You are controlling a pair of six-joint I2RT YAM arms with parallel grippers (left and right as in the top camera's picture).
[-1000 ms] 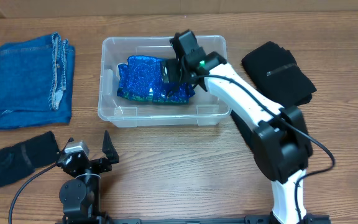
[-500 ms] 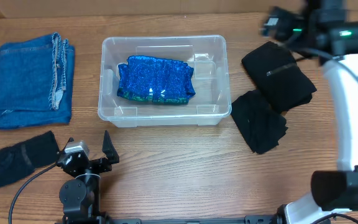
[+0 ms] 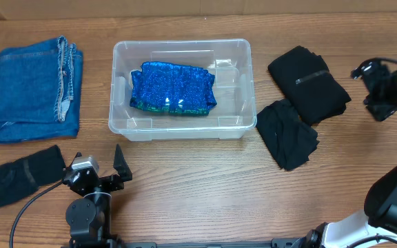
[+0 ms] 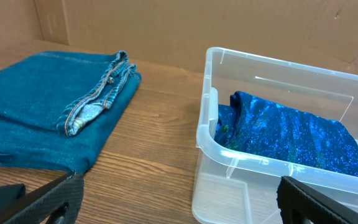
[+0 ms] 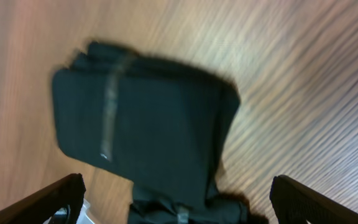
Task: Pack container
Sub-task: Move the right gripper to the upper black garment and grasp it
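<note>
The clear plastic container [image 3: 182, 124] sits at the middle of the table and holds a sparkly blue folded cloth [image 3: 173, 88]. The left wrist view shows the container [image 4: 211, 146] and the blue cloth [image 4: 291, 130] too. My right gripper [image 3: 379, 86] is open and empty at the far right, raised above the table, right of a folded black garment [image 3: 309, 83]. That garment [image 5: 142, 124] fills the right wrist view, between my spread fingers. My left gripper [image 3: 96, 171] is open and empty at the front left, in front of the container.
Folded blue jeans [image 3: 36, 88] lie at the back left. A small black cloth [image 3: 23, 173] lies at the front left. A second crumpled black cloth [image 3: 287, 134] lies right of the container, below the folded black garment.
My right gripper left the container, where it was over the blue cloth, swung to the far right and opened empty. The blue cloth stays in the container. The left arm has not moved.
</note>
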